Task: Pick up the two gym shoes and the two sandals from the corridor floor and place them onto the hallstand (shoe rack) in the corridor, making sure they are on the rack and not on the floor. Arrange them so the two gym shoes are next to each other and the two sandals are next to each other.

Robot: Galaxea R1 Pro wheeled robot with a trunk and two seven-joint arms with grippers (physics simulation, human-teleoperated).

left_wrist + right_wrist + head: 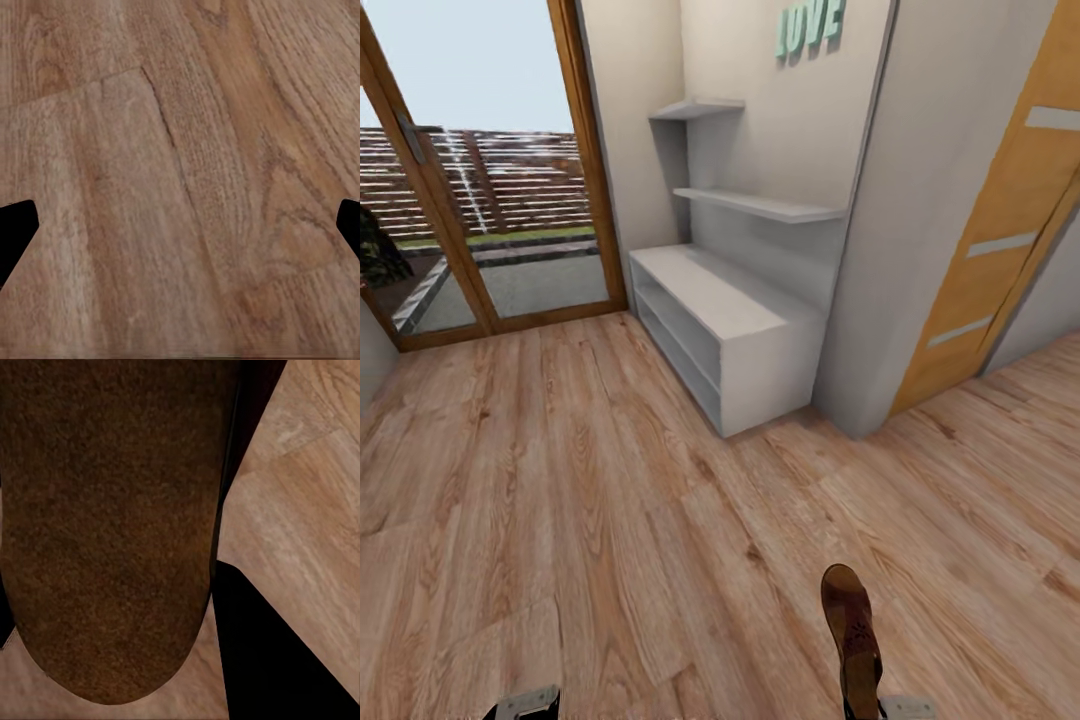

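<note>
one sandal (852, 625) is seen, gripped by the right gripper (217, 585) above the corridor floor (610, 500), well apart from the one hallstand (730, 320). the left gripper (180, 225) is seen spread, grasping nothing.

Dark brown sandal (851, 625) — pale grey hallstand (732, 310)

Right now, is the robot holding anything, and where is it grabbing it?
The right tool holds a sandal by its near end; the exact grip spot is hidden. The left tool is open and holds nothing.
</note>
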